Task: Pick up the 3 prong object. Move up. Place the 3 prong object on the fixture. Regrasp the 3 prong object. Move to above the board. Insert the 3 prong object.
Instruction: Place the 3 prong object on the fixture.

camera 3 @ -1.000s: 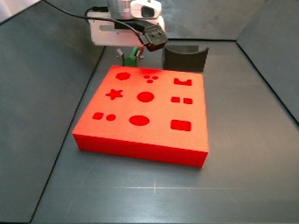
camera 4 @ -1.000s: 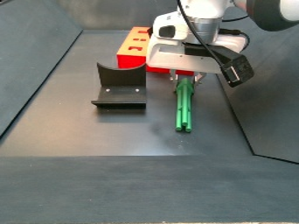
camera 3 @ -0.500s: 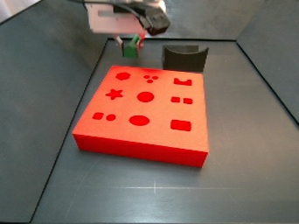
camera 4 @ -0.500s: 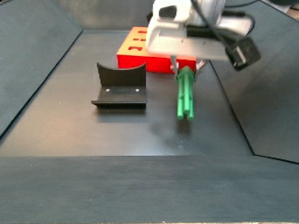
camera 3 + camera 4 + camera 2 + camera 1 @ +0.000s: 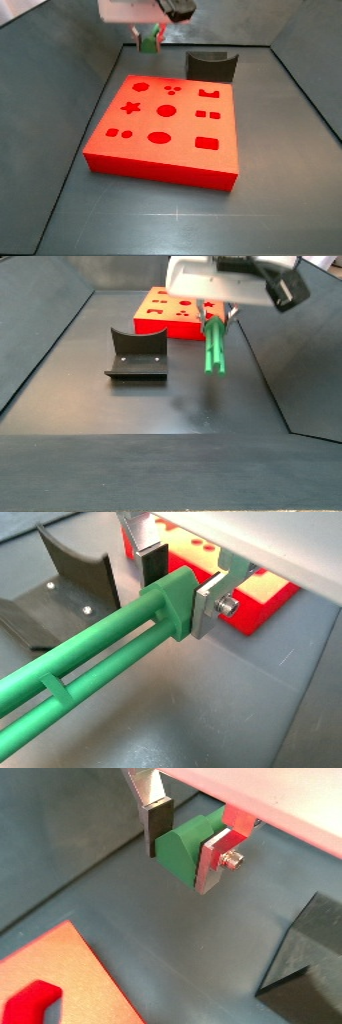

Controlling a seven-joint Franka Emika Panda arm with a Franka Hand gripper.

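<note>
The claw [image 5: 178, 594] is clamped on the 3 prong object [image 5: 94, 667], its flat silver fingers [image 5: 210, 607] with dark pads pressing the wide green end from both sides. The piece is smooth green plastic, long and slim, built of parallel bars joined by a thin crosspiece; in a side view it hangs clear of the floor [image 5: 211, 344], beside the board [image 5: 167, 311]. The board is a thick, flat red-orange square block [image 5: 167, 128] with darker cutouts: a star, circles, squares. Near the board stands the fixture [image 5: 136, 354], a dark matte L-shaped bracket with a curved recess. The table [image 5: 281, 150] is a dull dark grey sheet enclosed by sloping grey walls.
</note>
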